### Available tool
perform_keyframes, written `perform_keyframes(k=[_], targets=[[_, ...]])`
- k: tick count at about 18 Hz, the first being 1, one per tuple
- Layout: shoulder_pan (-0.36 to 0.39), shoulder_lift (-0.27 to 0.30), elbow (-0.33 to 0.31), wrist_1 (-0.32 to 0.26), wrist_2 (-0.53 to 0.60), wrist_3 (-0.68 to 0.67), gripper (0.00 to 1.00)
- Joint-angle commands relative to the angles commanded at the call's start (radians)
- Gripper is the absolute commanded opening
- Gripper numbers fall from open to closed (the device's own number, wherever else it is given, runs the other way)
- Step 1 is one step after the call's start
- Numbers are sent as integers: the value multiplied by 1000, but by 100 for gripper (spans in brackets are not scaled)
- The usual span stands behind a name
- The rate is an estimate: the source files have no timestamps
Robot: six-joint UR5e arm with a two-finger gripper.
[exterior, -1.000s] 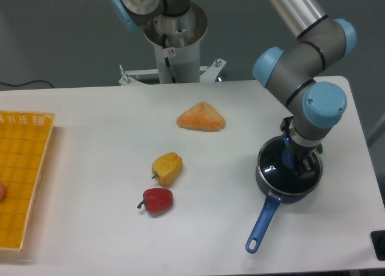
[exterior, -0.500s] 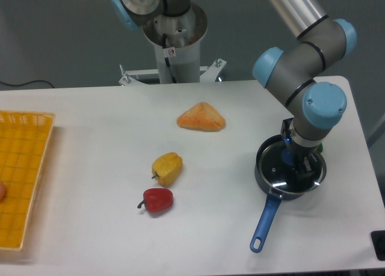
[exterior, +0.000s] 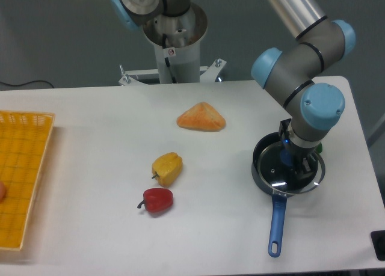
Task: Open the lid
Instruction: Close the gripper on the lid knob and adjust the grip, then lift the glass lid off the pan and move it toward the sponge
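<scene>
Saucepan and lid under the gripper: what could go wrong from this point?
The saucepan has swung with the arm: its blue handle pointed down-left a second ago and now points almost straight down, so the pan may keep dragging instead of the lid coming free. The gripper sits on the lid's knob, its grip hidden; if it is weak, the glass lid could slip and drop back. The handle's end is also nearing the table's front edge.

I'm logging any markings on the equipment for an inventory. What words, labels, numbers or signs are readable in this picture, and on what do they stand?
No readable text anywhere.
Small round red-and-white sticker on the arm's base column: a sign of some kind, too small and blurred to read.
Saucepan, lid, yellow basket, peppers and tool: no markings visible.
</scene>
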Motion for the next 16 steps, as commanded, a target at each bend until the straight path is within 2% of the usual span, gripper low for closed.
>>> perform_keyframes(k=[3, 7, 9, 13, 16], targets=[[2, 0, 31, -49, -2, 0, 49], [2, 8, 38, -68, -6, -30, 49], [-2, 14, 57, -107, -8, -55, 49], [-9, 43, 60, -160, -12, -92, 49], [-27, 57, 60, -173, -11, -141, 49]])
